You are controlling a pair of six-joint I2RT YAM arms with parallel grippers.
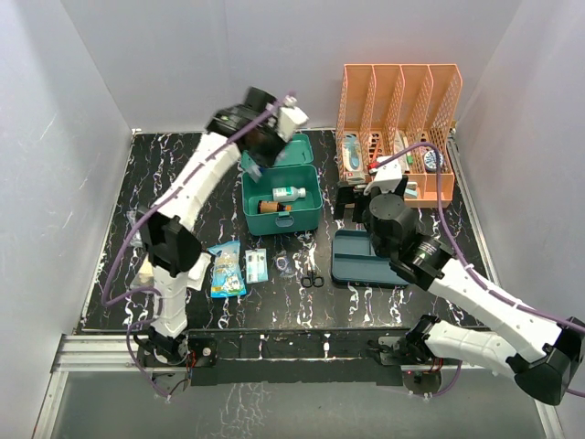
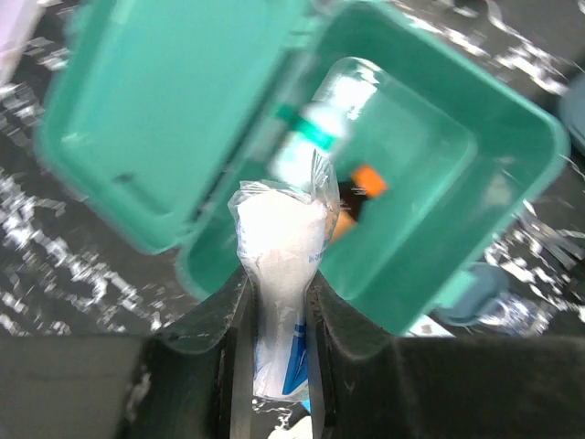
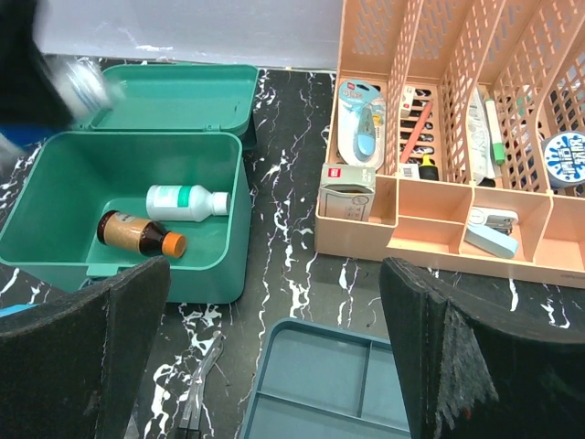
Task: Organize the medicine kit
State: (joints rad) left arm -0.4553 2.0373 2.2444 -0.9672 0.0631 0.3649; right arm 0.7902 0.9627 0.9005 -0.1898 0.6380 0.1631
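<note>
Above medicine kit (image 2: pixel 498 178), left claw (image 2: pixel 277 279) downturned

bench (image 1: pixel 164 165): black surface with white veining.
orange mesh file rack (image 1: pixel 399 128): upright at the far right, its slots stocked. the left slot holds a blister pack (image 3: pixel 360 123) with a pale blue item, and a small box (image 3: pixel 347 189) stands in the front pocket below it.
blue-grey compartment tray (image 1: pixel 366 259): flat on the bench, near the rack but apart from it.
scissors (image 1: pixel 312 277): just left of the tray.
larger blue packet (image 1: pixel 226 270) and smaller packet (image 1: pixel 256 265): side by side, further left.
</note>
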